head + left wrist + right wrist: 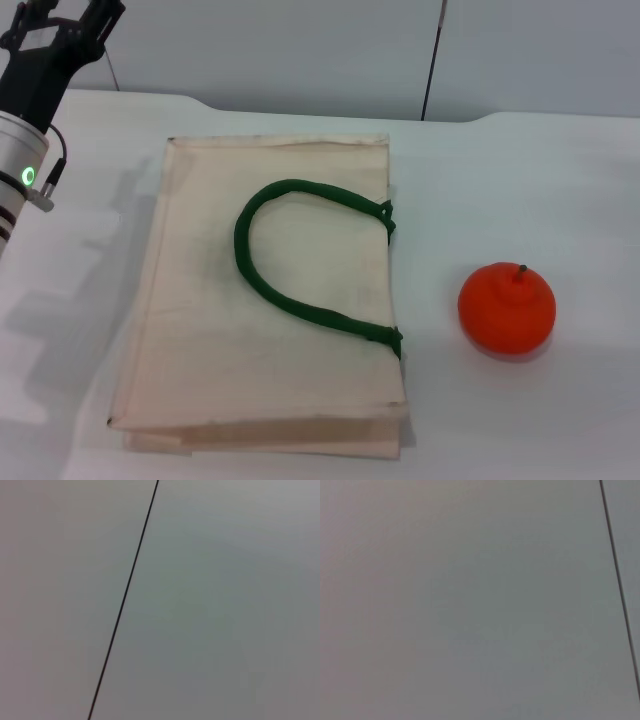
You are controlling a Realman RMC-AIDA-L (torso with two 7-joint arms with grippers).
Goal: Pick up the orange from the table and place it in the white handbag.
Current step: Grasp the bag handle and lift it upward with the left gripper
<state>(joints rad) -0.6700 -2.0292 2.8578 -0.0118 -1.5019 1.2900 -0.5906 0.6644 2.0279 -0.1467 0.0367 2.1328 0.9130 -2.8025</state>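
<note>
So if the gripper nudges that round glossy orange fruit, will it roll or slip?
The round glossy orange fruit sits free on the white table, so a nudge would probably roll it. Its smooth skin may slip in a light pinch. The left gripper is far off.

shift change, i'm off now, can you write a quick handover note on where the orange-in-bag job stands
Left gripper: raised at the far left corner of the table, holding nothing.
Right gripper: not in view.
Orange: on the table, to the right of the white handbag, apart from it, untouched.
Handbag: lying flat, green handles resting on top.
Done: nothing yet.
Left: grasp the orange, carry it to the bag and put it inside.
</note>
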